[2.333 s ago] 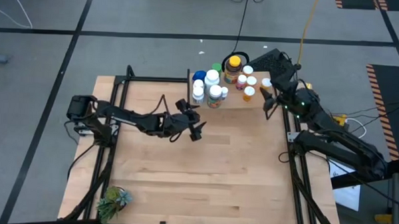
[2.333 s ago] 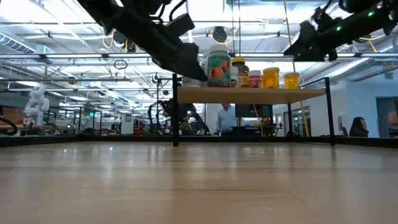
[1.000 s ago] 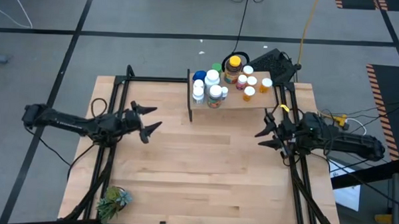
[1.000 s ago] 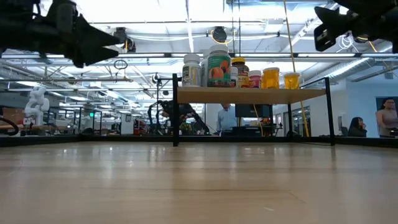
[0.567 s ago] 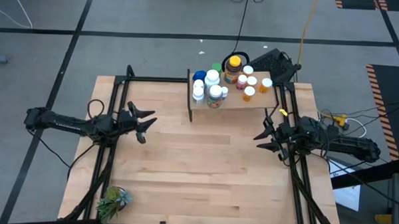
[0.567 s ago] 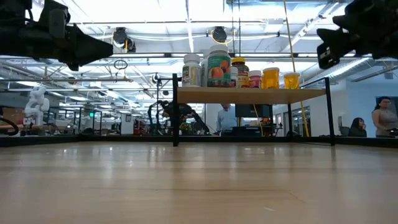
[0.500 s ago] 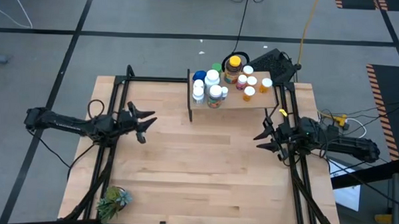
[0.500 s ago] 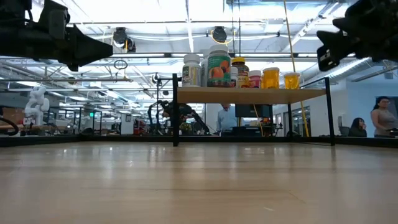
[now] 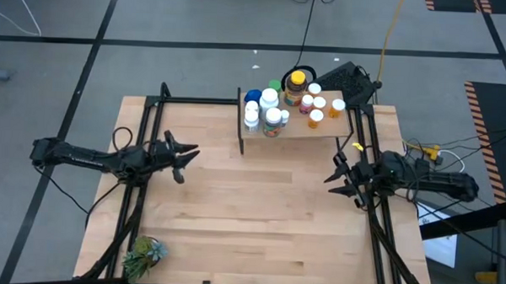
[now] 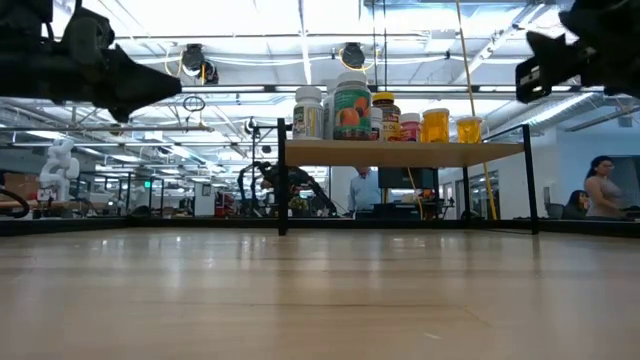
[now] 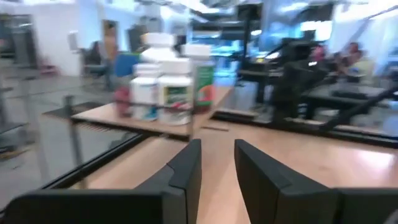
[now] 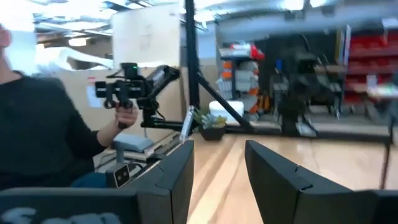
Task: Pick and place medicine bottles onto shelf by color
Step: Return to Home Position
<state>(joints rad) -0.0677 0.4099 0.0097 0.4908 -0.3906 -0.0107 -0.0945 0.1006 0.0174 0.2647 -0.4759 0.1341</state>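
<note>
Wide table (image 9: 259, 210), bare across the middle. Small shelf (image 9: 333, 130) at the far edge, carrying every one of the bottles (image 9: 269, 109): white ones at one end, orange at the other, yellow-lidded jar (image 9: 296, 84) behind. Probably light, rigid, slick plastic; best gripped across the body below the cap. Left gripper (image 9: 183, 153) and right gripper (image 9: 337, 176) parked at opposite table sides, fingers spread, empty.
</note>
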